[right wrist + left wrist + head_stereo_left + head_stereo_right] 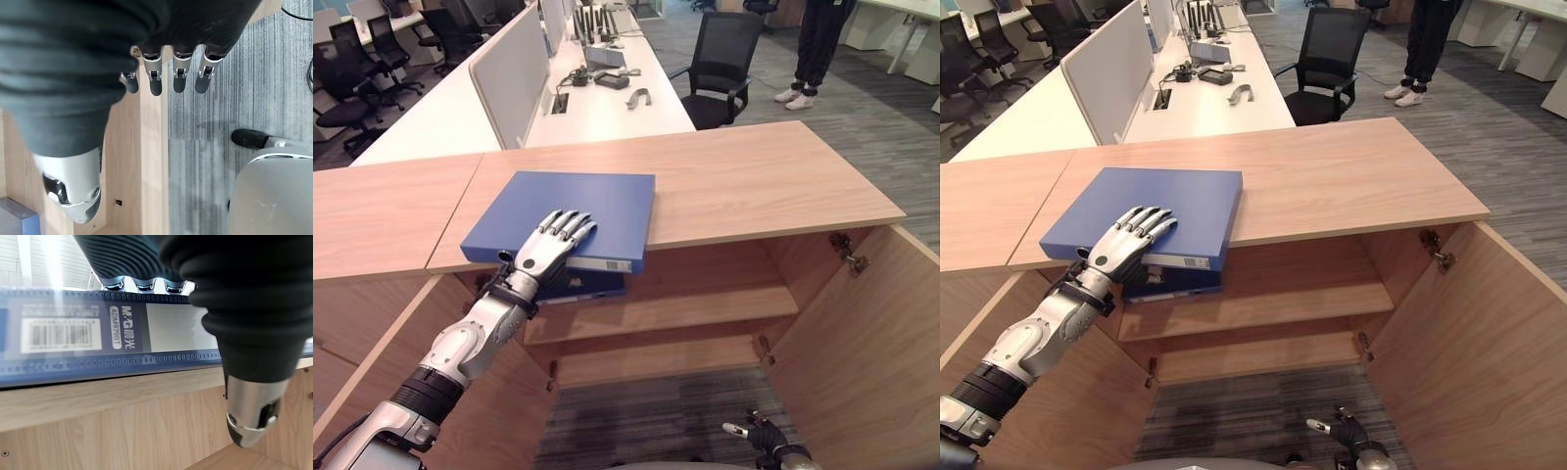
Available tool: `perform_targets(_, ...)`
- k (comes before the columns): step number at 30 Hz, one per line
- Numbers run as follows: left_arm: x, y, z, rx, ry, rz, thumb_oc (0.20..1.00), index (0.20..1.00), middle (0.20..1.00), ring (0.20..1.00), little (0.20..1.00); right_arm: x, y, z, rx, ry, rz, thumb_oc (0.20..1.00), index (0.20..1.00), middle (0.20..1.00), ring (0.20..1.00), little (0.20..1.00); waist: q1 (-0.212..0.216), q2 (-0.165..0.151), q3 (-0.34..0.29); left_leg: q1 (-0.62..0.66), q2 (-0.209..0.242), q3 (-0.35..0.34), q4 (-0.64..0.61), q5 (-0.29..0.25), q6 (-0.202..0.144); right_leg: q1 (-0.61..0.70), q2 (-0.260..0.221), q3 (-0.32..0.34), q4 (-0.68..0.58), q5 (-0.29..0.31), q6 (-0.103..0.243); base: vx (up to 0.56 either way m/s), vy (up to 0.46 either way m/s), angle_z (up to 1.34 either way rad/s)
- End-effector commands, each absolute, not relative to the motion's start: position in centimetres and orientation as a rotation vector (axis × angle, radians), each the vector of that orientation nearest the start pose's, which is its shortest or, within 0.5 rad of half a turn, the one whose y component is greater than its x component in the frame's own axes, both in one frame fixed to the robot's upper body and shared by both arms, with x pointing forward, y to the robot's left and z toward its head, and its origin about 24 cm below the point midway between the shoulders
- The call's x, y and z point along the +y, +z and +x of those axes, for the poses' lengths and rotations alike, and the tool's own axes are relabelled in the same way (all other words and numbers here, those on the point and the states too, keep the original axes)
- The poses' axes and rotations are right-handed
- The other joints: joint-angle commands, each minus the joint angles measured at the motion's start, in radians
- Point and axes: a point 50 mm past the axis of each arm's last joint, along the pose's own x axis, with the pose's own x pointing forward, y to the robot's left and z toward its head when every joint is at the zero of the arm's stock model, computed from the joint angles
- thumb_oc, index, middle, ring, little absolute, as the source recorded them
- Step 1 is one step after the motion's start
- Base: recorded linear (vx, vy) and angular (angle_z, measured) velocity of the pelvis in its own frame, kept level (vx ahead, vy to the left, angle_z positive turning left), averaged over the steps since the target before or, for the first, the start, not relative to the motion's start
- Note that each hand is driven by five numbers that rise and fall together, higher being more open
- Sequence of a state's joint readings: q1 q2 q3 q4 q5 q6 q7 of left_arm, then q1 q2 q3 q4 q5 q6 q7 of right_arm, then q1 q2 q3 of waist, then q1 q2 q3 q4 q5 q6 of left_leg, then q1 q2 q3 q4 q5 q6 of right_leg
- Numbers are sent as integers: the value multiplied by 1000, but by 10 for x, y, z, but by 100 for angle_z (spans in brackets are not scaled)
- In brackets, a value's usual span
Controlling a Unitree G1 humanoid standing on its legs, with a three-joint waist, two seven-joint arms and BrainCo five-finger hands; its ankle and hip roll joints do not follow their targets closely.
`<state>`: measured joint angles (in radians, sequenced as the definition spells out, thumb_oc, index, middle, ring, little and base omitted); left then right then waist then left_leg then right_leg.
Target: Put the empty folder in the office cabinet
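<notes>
The blue folder (570, 217) lies flat on the wooden cabinet (754, 176) top, its spine end jutting just past the cabinet's front edge — over the open interior. The left hand (551, 245) rests on that overhanging end, fingers (570, 227) laid straight across the smooth cover, thumb (252, 416) hanging in front of the labelled spine, nothing curled round it. Just under the folder, inside the cabinet, a second blue folder (587, 284) lies on the upper shelf (705, 308), tucked towards the cabinet's left wall. To the right of it the shelf is bare light wood, flat and wide. Both cabinet doors (871, 343) stand swung out, so the mouth is wide open, with grey ribbed carpet (656, 416) showing in front of the cabinet. The right hand (166, 73) hangs low before the cabinet by the right door — fingers straight and relaxed, holding nothing. Beyond the cabinet runs a long white tabletop (607, 108) with a black office chair (724, 64) beside it, and a person (818, 44) stands further off.
</notes>
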<state>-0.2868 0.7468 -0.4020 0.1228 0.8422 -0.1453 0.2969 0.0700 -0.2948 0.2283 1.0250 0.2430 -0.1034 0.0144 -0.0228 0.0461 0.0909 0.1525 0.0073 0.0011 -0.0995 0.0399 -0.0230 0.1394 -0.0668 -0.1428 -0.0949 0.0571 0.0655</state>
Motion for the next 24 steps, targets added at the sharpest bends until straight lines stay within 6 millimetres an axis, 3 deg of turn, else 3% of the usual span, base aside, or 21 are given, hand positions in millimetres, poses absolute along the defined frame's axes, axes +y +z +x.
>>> perform_targets(1,189,140,317,-626,-41,1590,1000,1000,1000,1000,1000,-240,-136,139,918,-91,-168,1000,1000,1000,1000,1000,-10,-7,34,21,37,29,12,-66,-54,48,3,12,25,-110,66,0,-8,-4)
perform_targets(7,190,137,317,-613,-43,1582,1000,1000,1000,1000,1000,-240,-136,139,917,-106,-156,1000,1000,1000,1000,1000,-13,-7,34,22,39,33,12,-66,-55,49,3,13,25,-110,66,1,-3,-1)
perform_targets(8,190,137,317,-612,-43,1580,711,711,711,711,711,-240,-136,139,916,-108,-153,1000,1000,1000,1000,1000,-13,-8,34,21,39,35,12,-66,-55,49,3,13,25,-110,66,0,0,0)
perform_targets(9,190,137,317,-610,-42,1579,539,539,539,539,539,-240,-136,138,917,-109,-153,1000,1000,1000,1000,1000,-13,-8,33,21,39,34,12,-66,-55,48,4,13,25,-110,66,0,0,0)
perform_targets(10,190,137,317,-610,-42,1579,313,313,313,313,313,-240,-136,138,917,-109,-153,1000,1000,1000,1000,1000,-13,-8,33,21,39,34,12,-66,-55,48,4,13,25,-110,66,0,0,0)
perform_targets(11,191,137,317,-605,-41,1573,200,200,200,200,200,-240,-136,139,918,-111,-150,1000,1000,1000,1000,1000,-13,-8,34,20,40,35,12,-65,-56,48,4,14,24,-110,66,0,0,0)
perform_targets(24,193,138,316,-594,-19,1530,200,200,200,200,200,-238,-139,136,932,-144,-102,1000,1000,1000,1000,1000,-14,-9,32,21,43,46,12,-64,-57,47,5,16,25,-108,66,-3,-1,-3)
